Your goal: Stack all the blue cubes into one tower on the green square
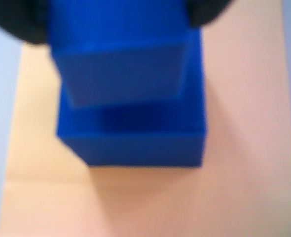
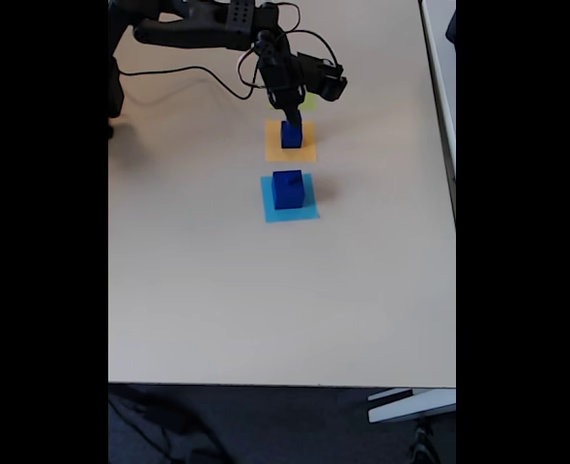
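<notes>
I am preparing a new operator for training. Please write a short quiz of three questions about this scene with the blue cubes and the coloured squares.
1. True or false: the solid dark blue cube lower in the fixed view stands on the flat orange paper square.
2. In the wrist view, what is directly below the upper dark blue cube? A) a larger dark blue cube; B) bare table; C) a green square.
3. How many cubes stand on the flat light-blue paper square?

Key: 1 false; 2 A; 3 one.
</notes>
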### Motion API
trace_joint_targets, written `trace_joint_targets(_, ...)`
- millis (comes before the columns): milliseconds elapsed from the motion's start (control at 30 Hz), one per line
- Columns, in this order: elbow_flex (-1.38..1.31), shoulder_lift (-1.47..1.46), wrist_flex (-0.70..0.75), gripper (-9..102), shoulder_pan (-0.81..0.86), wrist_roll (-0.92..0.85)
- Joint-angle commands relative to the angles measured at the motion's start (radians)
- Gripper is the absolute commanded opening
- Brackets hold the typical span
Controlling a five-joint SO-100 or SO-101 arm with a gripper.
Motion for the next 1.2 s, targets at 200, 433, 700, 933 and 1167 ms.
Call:
trace_joint_targets(200,-0.009,0.008,-0.021,1,-0.006,0.008)
trace_joint_targets(433,-0.008,0.003,-0.029,2,-0.005,-0.008)
trace_joint_targets(700,0.008,0.003,-0.029,3,-0.008,0.011)
trace_joint_targets(933,0.012,0.005,-0.029,6,-0.011,0.014)
trace_joint_targets(1167,0.017,0.008,-0.031,10,-0.008,0.008)
